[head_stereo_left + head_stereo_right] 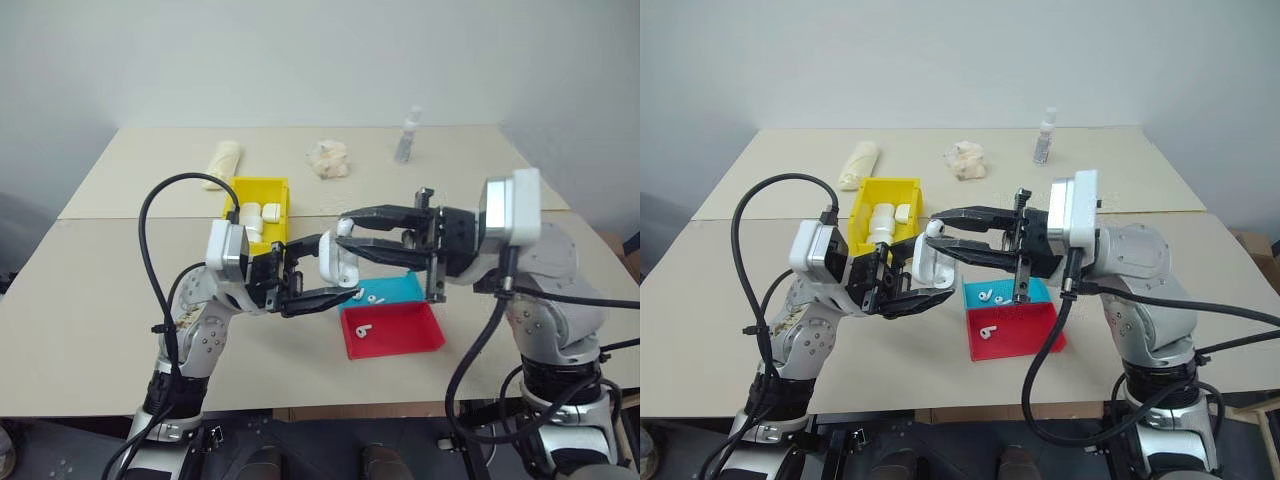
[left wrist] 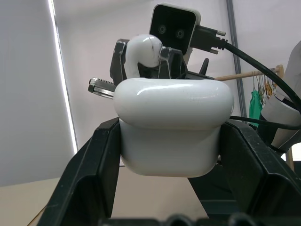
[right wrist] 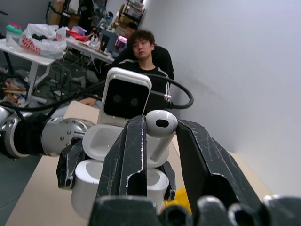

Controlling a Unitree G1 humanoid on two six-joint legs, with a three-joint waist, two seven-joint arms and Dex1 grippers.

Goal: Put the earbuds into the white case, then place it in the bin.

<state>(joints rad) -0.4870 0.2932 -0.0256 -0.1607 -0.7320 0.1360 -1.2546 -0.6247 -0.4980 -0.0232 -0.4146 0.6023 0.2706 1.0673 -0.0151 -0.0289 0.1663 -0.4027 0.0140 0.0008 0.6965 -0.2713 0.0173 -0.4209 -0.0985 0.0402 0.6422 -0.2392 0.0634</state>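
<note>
One earbud is being pinched in the right hand at centre frame, just above the open white case that the left hand is clamping. Three earbuds are lying in the trays lower down; the bin is waiting behind. The case's sockets are hidden.

1. The two eye views look forward and down from the head over the table; they share the bin, both arms and the red tray (slightly offset sideways).
2. The left wrist view looks along its jaws, very close on the case, facing the right gripper.
3. The right wrist view looks along its jaws, close on an earbud, the left gripper beyond.
</note>
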